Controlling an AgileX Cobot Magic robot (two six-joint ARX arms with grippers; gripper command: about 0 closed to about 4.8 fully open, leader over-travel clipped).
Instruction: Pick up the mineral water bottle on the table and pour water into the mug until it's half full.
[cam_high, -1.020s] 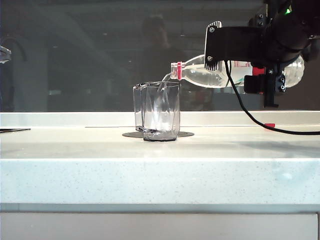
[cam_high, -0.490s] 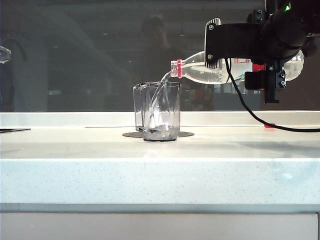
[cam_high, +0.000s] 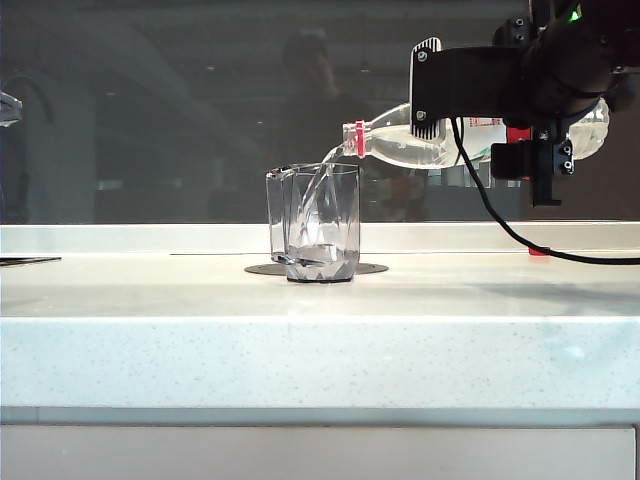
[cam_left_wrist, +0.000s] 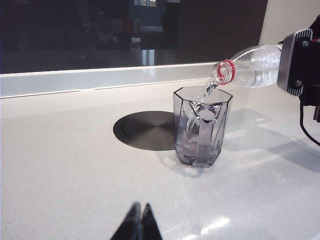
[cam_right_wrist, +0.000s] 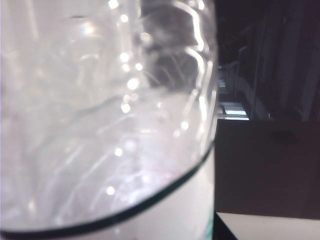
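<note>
Right gripper (cam_high: 520, 125) clamped on the mineral water bottle (cam_high: 400, 145), tipped steeper, raised water (cam_high: 320, 258) in the mug (cam_high: 320, 222); left gripper (cam_left_wrist: 139, 222) closed, idle.

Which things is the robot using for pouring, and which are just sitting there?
Using:
- mineral water bottle, held tilted by the right gripper
- water streaming out
- mug
- table

Just there:
- dark round disc behind the mug
- black cable
- left gripper, shut, away from the mug

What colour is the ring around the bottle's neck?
Red, clearest in the left wrist view on the mineral water bottle.
</note>
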